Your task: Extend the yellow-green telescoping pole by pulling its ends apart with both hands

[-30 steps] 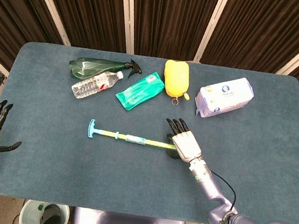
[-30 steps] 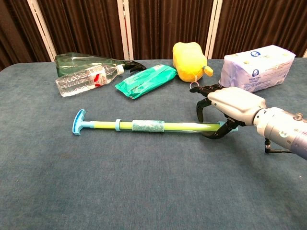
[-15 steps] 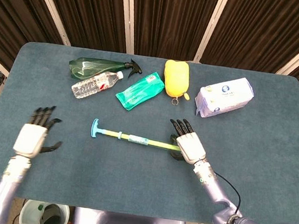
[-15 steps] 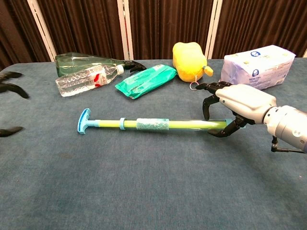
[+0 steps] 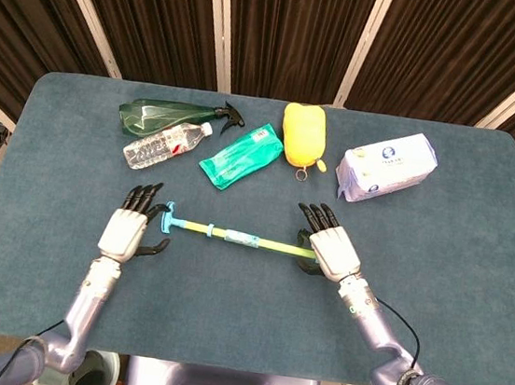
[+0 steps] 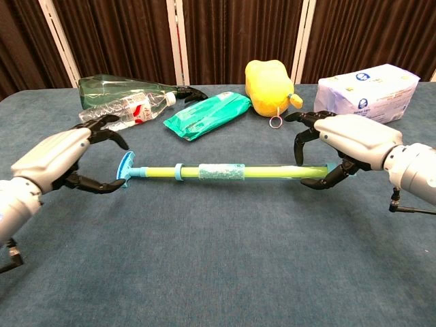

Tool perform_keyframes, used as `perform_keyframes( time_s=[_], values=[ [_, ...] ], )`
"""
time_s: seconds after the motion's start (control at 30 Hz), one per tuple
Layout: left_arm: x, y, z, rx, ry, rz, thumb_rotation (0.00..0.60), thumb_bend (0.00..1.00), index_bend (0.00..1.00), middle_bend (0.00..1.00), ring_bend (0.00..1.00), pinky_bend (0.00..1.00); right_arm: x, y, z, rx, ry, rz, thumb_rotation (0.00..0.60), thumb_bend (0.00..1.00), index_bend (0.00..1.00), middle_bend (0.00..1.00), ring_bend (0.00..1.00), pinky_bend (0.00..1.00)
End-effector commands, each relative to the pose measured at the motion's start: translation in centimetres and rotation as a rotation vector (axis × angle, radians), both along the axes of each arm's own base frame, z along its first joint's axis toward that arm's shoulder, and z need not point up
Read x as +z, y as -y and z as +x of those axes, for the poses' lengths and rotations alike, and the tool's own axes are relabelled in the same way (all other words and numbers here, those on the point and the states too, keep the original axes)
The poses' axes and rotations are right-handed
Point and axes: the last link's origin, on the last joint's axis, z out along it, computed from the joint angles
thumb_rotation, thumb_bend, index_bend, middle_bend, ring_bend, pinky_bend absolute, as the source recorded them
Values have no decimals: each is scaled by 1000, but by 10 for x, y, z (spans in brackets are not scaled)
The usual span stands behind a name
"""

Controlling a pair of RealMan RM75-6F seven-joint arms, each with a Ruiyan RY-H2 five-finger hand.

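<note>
Right hand [image 6: 344,146] curls around the right end of the yellow-green telescoping pole [image 6: 225,173], fingers over the top and thumb beneath, apparently grasping it. Left hand [image 6: 58,160], fingers spread and holding nothing, hovers just beside the blue T-handle [image 6: 127,169] at the pole's left end, which lies across the middle of the blue-carpeted table [image 5: 473,275].

With only one end held, any pull now would likely drag the whole pole rightward rather than lengthen it. A loose left grip could slip off the small handle, and a skewed pull might bind the sections.

Well beyond, along the far edge, sit a tissue pack [image 6: 364,85], green spray bottle [image 5: 168,114], water bottle [image 5: 164,145], green pouch [image 6: 208,114] and yellow sponge [image 6: 270,85].
</note>
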Motion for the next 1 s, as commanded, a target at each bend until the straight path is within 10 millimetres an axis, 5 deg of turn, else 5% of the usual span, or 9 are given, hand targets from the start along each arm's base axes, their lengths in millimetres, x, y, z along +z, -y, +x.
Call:
perform_keyframes(
  time_s=[0.03,0.77,1.0],
  values=[
    [-15,-9,17,-28,20,2,600,263,294,0,0,20,5,1,-2,-9,4,-4,600,432,736,57,0,0],
    [-63,-46,47,26,-82,-55,600,332,280,0,0,20,35,5,-14,-36,6,-18,600,434,738,58,0,0],
    [-64,-53,52,34,-79,-68,600,438,513,4,0,21,42,6,-16,-34,-4,-29,600,436,738,57,0,0]
  ],
)
